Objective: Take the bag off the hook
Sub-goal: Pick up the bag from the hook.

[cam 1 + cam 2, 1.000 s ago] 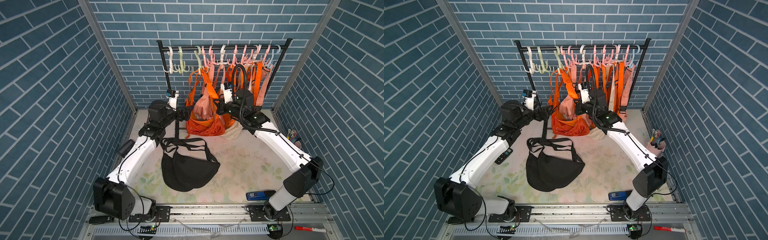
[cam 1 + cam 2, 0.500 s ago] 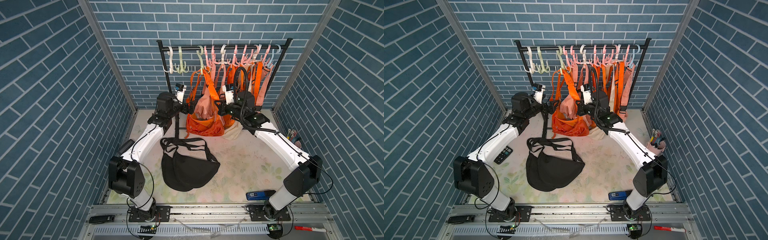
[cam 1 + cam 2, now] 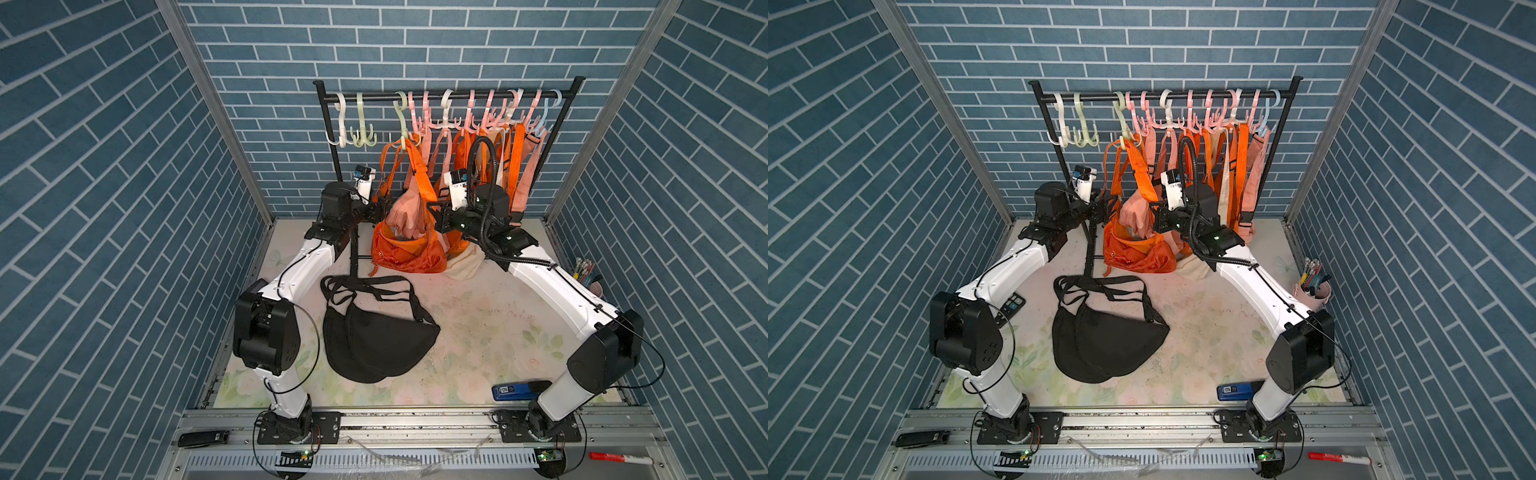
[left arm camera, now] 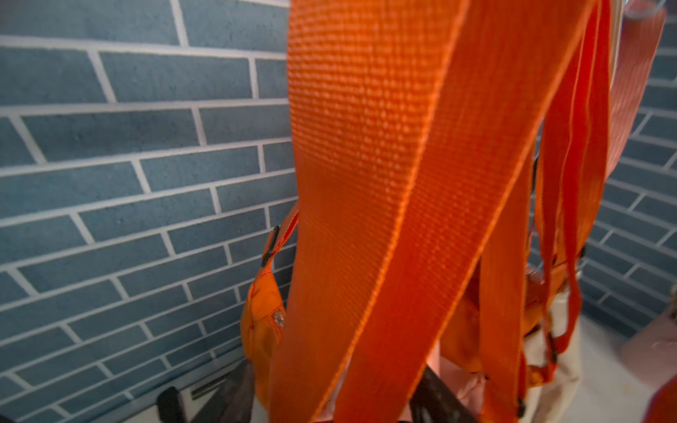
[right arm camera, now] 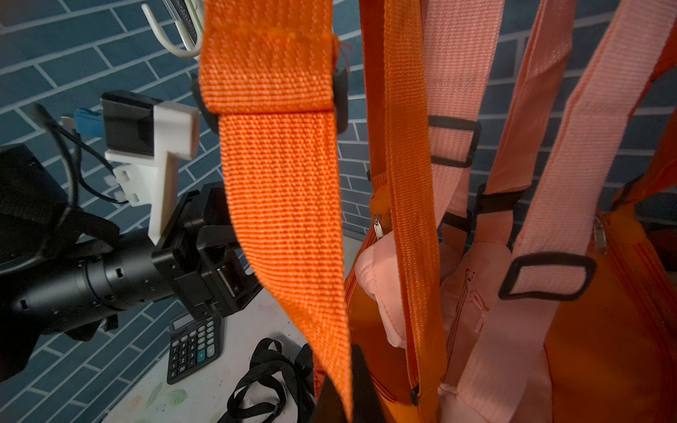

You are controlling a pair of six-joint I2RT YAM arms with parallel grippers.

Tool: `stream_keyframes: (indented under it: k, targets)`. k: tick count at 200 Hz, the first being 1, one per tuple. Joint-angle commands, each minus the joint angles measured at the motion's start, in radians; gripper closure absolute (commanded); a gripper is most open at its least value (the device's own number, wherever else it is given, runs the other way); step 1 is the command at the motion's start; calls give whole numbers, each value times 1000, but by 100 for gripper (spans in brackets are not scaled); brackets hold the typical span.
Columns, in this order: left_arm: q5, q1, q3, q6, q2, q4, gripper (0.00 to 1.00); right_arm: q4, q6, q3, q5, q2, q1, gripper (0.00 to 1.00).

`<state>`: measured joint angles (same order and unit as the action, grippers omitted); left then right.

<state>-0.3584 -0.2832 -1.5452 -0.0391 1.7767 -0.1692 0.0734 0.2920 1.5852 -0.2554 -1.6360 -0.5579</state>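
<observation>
- Jaws of the left gripper (image 3: 377, 211) have narrowed around the orange strap (image 3: 392, 174) at upper centre of a top view, the arm having moved in there; whether they pinch it yet cannot be told.
- Meanwhile the right gripper (image 3: 436, 214) stays clenched on the strap's other run.
- Still suspended from the pale green hook (image 3: 401, 120), the orange bag (image 3: 409, 255) looks ready for lifting off.

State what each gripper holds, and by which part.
Right gripper clamps the woven strap of the orange fabric bag. Left gripper straddles an orange strap, jaws not closed.
</observation>
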Motion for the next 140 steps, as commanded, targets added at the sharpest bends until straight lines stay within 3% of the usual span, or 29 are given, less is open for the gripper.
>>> stream_keyframes:
  k: [1,29,140]
  targets:
    - [-18,7,-42,-5,23,-40,57,-7,32,-11,-24,33,6,100]
    - [-35,7,-62,-11,29,-26,100,-9,33,-12,-26,31,9,100]
    - [-15,7,-144,-73,-63,67,100,5,53,123,-51,-59,12,100]
